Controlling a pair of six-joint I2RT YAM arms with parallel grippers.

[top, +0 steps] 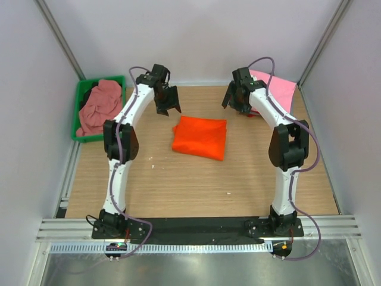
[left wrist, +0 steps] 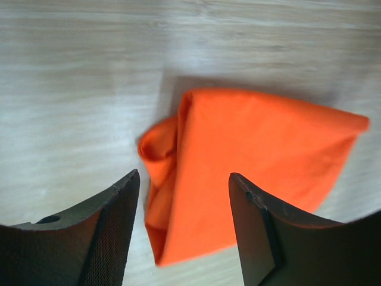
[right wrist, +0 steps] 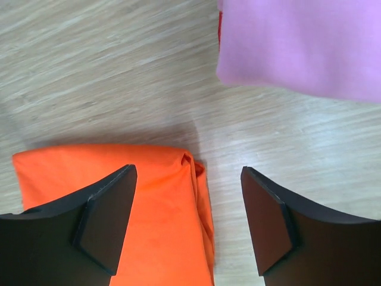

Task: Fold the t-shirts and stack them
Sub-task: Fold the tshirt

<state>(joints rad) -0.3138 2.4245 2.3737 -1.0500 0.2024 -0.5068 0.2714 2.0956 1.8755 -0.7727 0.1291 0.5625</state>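
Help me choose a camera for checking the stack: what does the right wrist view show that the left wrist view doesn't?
Only the right wrist view shows the folded pink t-shirt, with a red sliver at its edge, lying apart from the orange t-shirt. Only the left wrist view shows most of the orange t-shirt's folded outline, including its bunched end. Both show the orange t-shirt on the wooden table, framed by an open, empty gripper: the right gripper and the left gripper.
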